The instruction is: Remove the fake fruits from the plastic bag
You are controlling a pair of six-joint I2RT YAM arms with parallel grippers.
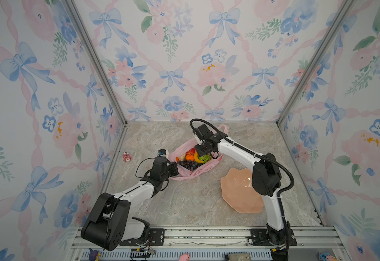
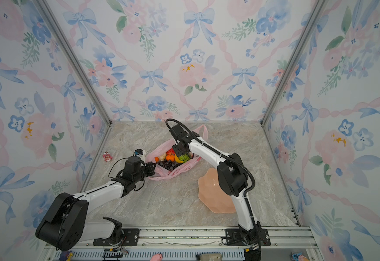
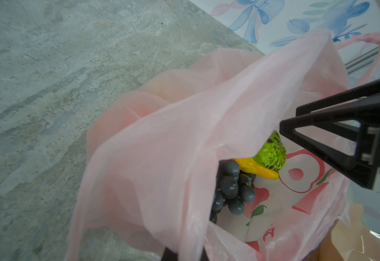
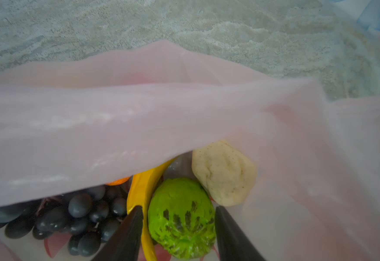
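Observation:
The pink plastic bag (image 1: 184, 174) (image 2: 162, 175) lies open in the middle of the table with the fake fruits inside. My left gripper (image 1: 177, 168) (image 3: 184, 256) is shut on the bag's near rim and holds the mouth up. My right gripper (image 1: 203, 157) (image 4: 178, 210) reaches into the bag, its fingers open on both sides of the green round fruit (image 4: 182, 221) (image 3: 272, 153). The yellow banana (image 4: 139, 189) lies below one finger. Dark grapes (image 4: 71, 217) (image 1: 189, 164), a pale pear (image 4: 225, 174), an orange (image 1: 189, 157) and a red fruit (image 1: 191, 150) lie around it.
A peach scalloped plate (image 1: 234, 196) sits at the right front, partly under the right arm. A tiny red-and-white figurine (image 1: 126, 156) stands by the left wall. The bag's handle (image 1: 224, 129) lies toward the back wall.

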